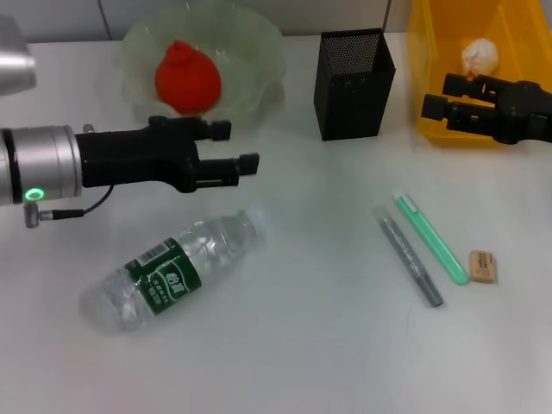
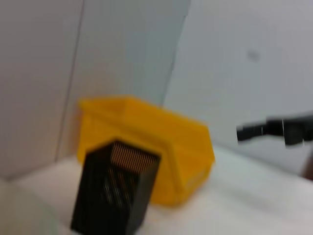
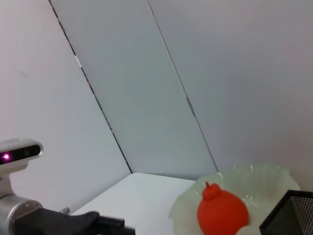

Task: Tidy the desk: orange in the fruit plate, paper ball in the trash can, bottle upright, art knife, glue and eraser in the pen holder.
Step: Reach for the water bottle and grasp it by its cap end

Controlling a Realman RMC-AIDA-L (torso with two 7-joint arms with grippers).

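Note:
The orange [image 1: 187, 78] lies in the pale green fruit plate [image 1: 259, 52] at the back left. Just in front of the plate hovers my left gripper [image 1: 237, 145], open and empty, above the table. The bottle [image 1: 172, 272] lies on its side nearer the front, cap toward the gripper. The paper ball [image 1: 479, 56] rests inside the yellow trash can [image 1: 431, 52]. My right gripper [image 1: 437, 97] is open and empty over the can's front left corner. A green glue stick [image 1: 431, 237], a grey art knife [image 1: 411, 260] and the tan eraser [image 1: 483, 266] lie at the front right. The black mesh pen holder [image 1: 354, 82] stands between plate and can.
The left wrist view shows the pen holder [image 2: 115, 188] in front of the trash can [image 2: 161, 147]. In the right wrist view, the orange [image 3: 222, 213] sits in the fruit plate [image 3: 264, 178], with a grey wall behind.

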